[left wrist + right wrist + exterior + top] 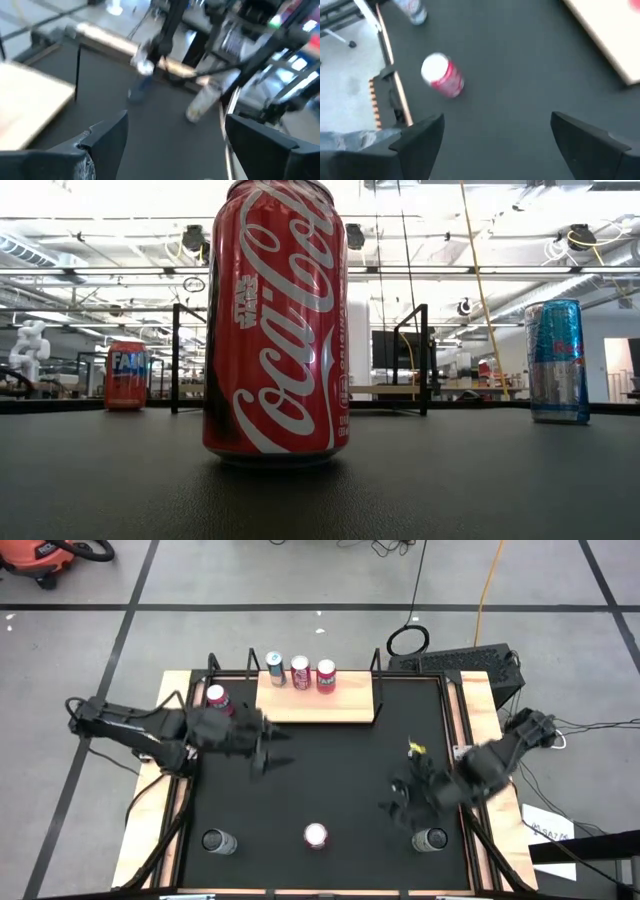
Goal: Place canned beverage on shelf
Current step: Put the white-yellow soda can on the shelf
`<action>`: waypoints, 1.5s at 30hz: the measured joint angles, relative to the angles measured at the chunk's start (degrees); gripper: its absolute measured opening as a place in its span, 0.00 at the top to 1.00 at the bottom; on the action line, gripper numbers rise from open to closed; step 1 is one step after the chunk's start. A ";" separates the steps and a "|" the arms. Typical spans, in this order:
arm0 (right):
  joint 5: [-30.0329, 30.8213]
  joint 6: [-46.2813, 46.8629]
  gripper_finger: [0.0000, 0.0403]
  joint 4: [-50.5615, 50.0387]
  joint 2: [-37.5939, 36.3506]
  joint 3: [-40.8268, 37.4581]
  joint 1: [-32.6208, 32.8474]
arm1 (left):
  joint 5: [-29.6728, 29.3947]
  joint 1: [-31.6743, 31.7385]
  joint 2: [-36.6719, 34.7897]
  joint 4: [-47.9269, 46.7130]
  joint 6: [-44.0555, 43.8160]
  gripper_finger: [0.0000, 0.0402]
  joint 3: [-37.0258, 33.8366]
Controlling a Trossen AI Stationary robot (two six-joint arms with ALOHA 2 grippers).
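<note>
The shelf (320,700), a light-wood board with black rods at its corners, lies at the table's far side. Three cans (300,670) stand upright along its far edge. A red can (217,697) stands just left of the board. Near the front edge stand a dark can (217,841), a red Coca-Cola can (316,835) (275,330) (442,75) and a silver-white can (430,839) (557,360). My left gripper (272,750) (175,145) hovers open near the shelf's front left corner. My right gripper (393,797) (495,145) hovers open above the table, left of the silver-white can. Neither holds anything.
Black table top (330,770) lies between the shelf and the front row of cans, with a silver-blue can on its right side. The shelf's black rods (175,355) rise at its corners. A black box with cables (460,665) sits beyond the far right corner.
</note>
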 joint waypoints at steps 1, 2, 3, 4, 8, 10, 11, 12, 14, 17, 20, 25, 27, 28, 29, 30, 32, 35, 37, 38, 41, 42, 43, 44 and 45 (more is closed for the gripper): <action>-0.05 2.74 0.13 -0.08 0.04 -1.34 1.74 | -2.37 -1.97 0.23 -1.70 -1.12 0.18 -0.03; -0.14 5.70 0.13 -0.34 0.13 -2.62 3.43 | -4.68 -3.74 0.62 -2.81 -2.59 0.18 -0.04; -0.17 8.75 0.13 -0.60 0.22 -3.98 5.17 | -6.76 -5.22 1.05 -3.79 -4.08 0.18 -0.01; -0.17 11.83 0.13 -0.65 0.24 -5.35 6.90 | -8.63 -6.58 1.51 -5.23 -5.54 0.18 0.00; -0.50 21.88 0.13 -0.75 0.17 -10.17 13.59 | -13.05 -10.59 4.26 -5.94 -9.62 0.18 0.00; -0.46 26.13 0.13 -0.86 0.17 -12.08 16.70 | -13.87 -11.93 5.71 -4.01 -9.66 0.18 0.00; -0.44 27.85 0.13 -0.92 0.20 -12.73 18.11 | -14.00 -12.26 6.52 -3.00 -9.64 0.18 0.00; -0.39 29.35 0.13 -0.93 0.20 -13.26 19.40 | -13.99 -12.43 7.43 -2.12 -9.63 0.18 0.00; -0.11 31.25 0.13 -1.08 0.14 -14.24 21.93 | -13.99 -12.60 9.20 -0.13 -9.60 0.18 0.00; 0.27 34.43 0.13 -1.89 0.11 -16.24 25.38 | -13.97 -12.60 11.32 2.16 -9.59 0.18 0.00; 1.07 38.57 0.13 -2.64 0.11 -18.97 27.95 | -13.95 -12.50 13.03 3.47 -9.30 0.18 0.00; 0.92 43.88 0.13 -2.22 0.13 -23.20 30.37 | -13.94 -12.23 13.90 4.87 -9.08 0.18 0.00; -0.02 44.96 0.13 -1.85 0.13 -24.43 30.79 | -13.92 -12.18 13.94 4.83 -9.15 0.18 0.00; -0.35 45.67 0.13 -1.84 0.12 -25.06 31.05 | -13.92 -12.16 13.94 4.81 -9.17 0.18 0.00; -0.35 46.38 0.13 -1.88 0.12 -25.67 31.33 | -13.92 -12.14 13.94 4.83 -9.17 0.18 0.00; -0.33 47.25 0.13 -1.88 0.11 -26.28 31.62 | -13.92 -12.14 13.94 4.83 -9.18 0.18 0.00; -0.26 49.93 0.13 -1.66 0.11 -27.51 32.28 | -13.92 -12.14 13.94 4.80 -9.46 0.18 0.00; -0.24 53.66 0.13 0.50 0.11 -29.35 32.95 | -13.90 -12.14 13.94 4.79 -9.52 0.18 0.00; -0.23 55.57 0.13 2.74 0.11 -30.25 32.97 | -13.88 -12.14 13.94 4.79 -9.52 0.18 0.00; -0.15 56.80 0.13 3.45 0.13 -30.72 32.93 | -13.86 -12.14 13.94 4.77 -9.52 0.18 0.00; 1.26 61.04 0.13 3.69 0.12 -31.53 32.89 | -13.86 -12.13 13.94 4.76 -9.52 0.18 0.00; 1.57 62.28 0.13 3.62 0.12 -31.67 32.89 | -13.81 -12.07 13.94 4.72 -9.52 0.18 0.00; 1.35 63.28 0.13 3.34 0.11 -31.88 32.82 | -13.79 -12.05 13.94 4.70 -9.54 0.18 0.00; 0.88 64.12 0.13 2.94 0.11 -32.06 32.74 | -13.77 -12.05 13.94 4.70 -9.54 0.18 0.00; 0.19 64.59 0.13 2.79 0.11 -32.35 32.74 | -13.77 -12.05 13.94 4.70 -9.54 0.18 0.00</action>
